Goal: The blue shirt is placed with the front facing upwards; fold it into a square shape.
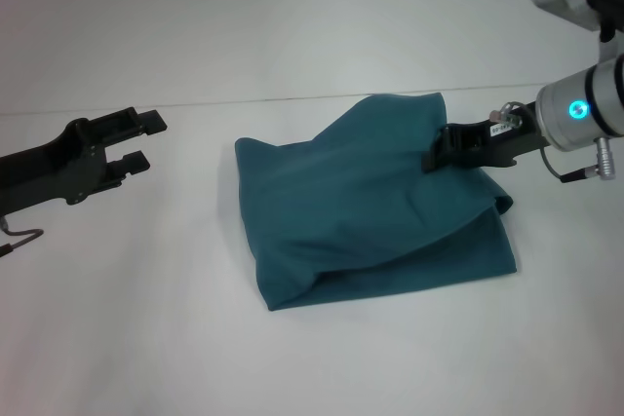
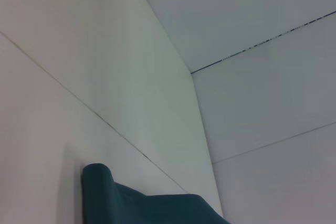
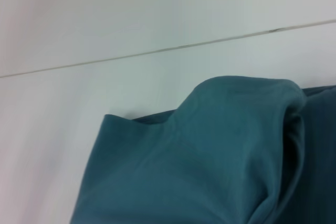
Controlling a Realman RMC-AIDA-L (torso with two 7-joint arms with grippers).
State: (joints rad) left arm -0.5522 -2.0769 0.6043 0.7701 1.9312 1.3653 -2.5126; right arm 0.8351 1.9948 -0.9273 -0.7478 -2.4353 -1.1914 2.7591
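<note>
We've got the right gripper (image 1: 441, 151) clamped on a raised fold of the blue shirt (image 1: 361, 211), w/ most of the bundle lying ahead of and below its fingertips. The shirt's long axis runs roughly across, in line w/ the gripper's reach. Left gripper (image 1: 144, 139) hangs well apart from the cloth, fingers spread, holding nothing. Right arm is clearly nearer, so we judge it should lay the fold down.

Bright, even overhead light, faint shadows, no glare; both wrist views look slightly soft.
</note>
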